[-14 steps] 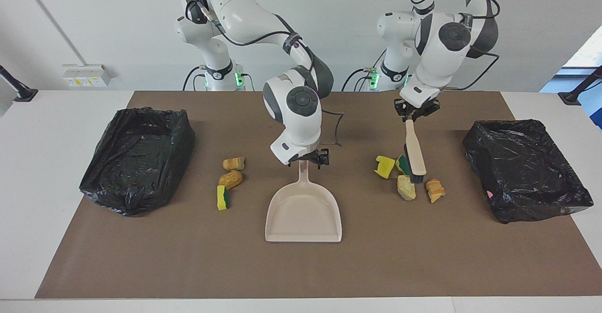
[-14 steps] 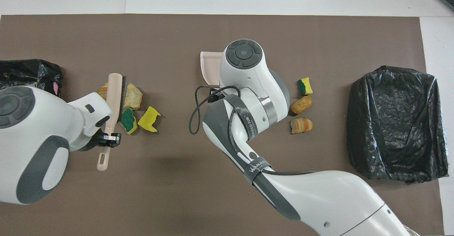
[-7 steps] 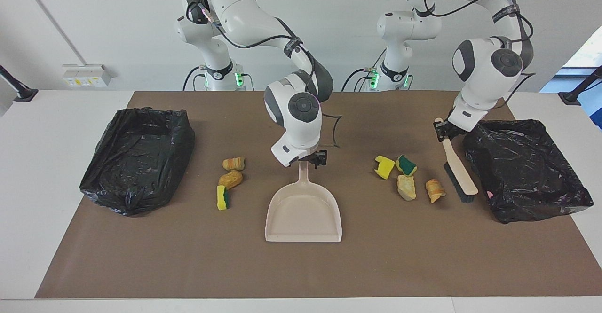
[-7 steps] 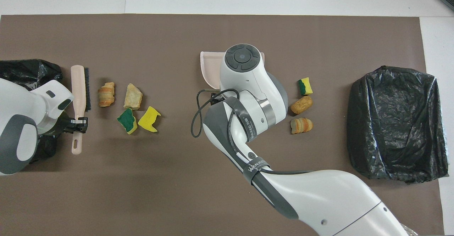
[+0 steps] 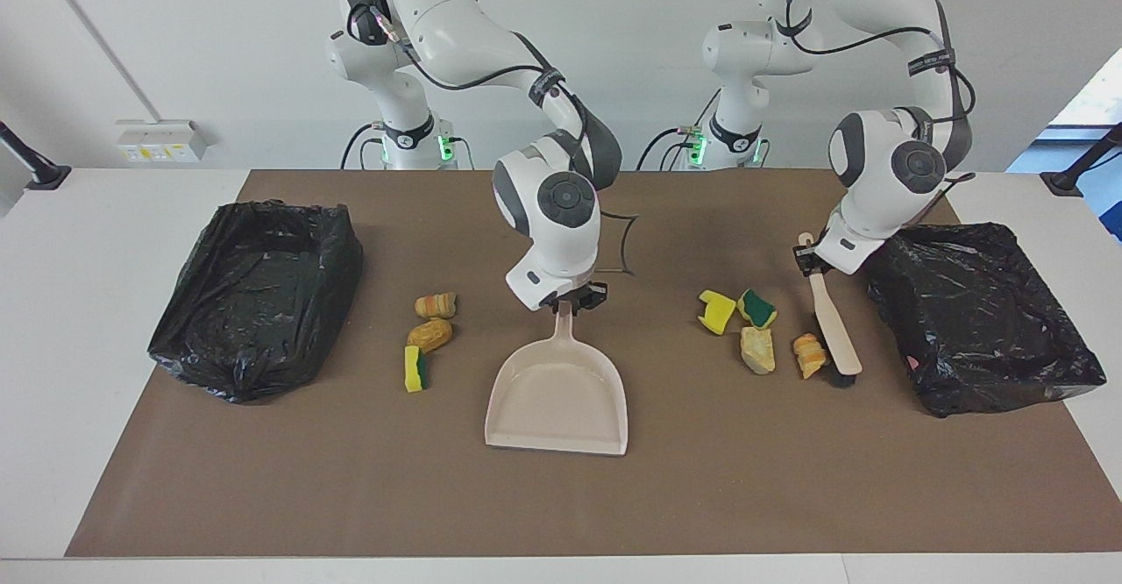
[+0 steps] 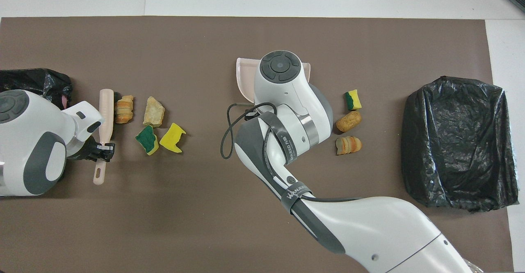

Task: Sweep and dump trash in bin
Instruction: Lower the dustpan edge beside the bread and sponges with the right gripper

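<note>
A brown mat is covering the white table, and I am taking the dustpan at its middle as my landmark. My right gripper is sitting on the dustpan's handle, at the end nearer to the robots, fingers closed on it; the pan is looking slightly turned on the mat. My left gripper is gripping the brush by its handle, off toward the left arm's end from the dustpan, with the bristle end down at the mat.

Trash is lying on both sides of the dustpan. Toward the left arm's end, four scraps are clustering: a yellow piece, a green-faced sponge, a tan lump and a striped bread lump, which the brush head is just beside; I cannot tell whether they are touching. Toward the right arm's end, three scraps are lying in a short row, a striped lump nearest the robots, a tan one, then a yellow-green sponge.

A black-lined bin is standing at the right arm's end, well apart from the dustpan, and a second bin at the left arm's end, next to the brush.
</note>
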Controlling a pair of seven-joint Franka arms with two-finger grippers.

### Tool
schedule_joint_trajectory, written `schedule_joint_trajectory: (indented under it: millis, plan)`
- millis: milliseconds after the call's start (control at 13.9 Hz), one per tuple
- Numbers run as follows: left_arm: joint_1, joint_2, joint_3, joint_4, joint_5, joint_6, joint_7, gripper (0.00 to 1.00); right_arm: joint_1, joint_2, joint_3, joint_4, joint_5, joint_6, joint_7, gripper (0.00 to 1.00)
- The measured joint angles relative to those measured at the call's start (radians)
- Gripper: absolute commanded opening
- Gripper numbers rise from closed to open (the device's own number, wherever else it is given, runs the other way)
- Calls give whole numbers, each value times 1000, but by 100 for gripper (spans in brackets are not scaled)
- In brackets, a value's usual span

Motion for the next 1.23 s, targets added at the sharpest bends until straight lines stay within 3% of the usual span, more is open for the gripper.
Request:
schedule_joint_trajectory:
  millis: [360, 721, 937, 1226]
  plan:
    - [-28, -9, -83, -1, 0, -34, 9, 0, -10, -60, -5, 4, 1, -14, -158, 0]
    - [-21, -23, -81, 29, -1, -136, -13, 0, -76, -230, -7, -20, 2, -232, -546, 0]
    - [-9, -61, -75, 24, -1, -174, -166, 0, -79, -315, -5, -102, -13, -268, -744, 0]
    - [-11, -87, -86, -26, -4, -163, -268, 0, -28, -394, 0, -274, -130, -168, -995, 0]
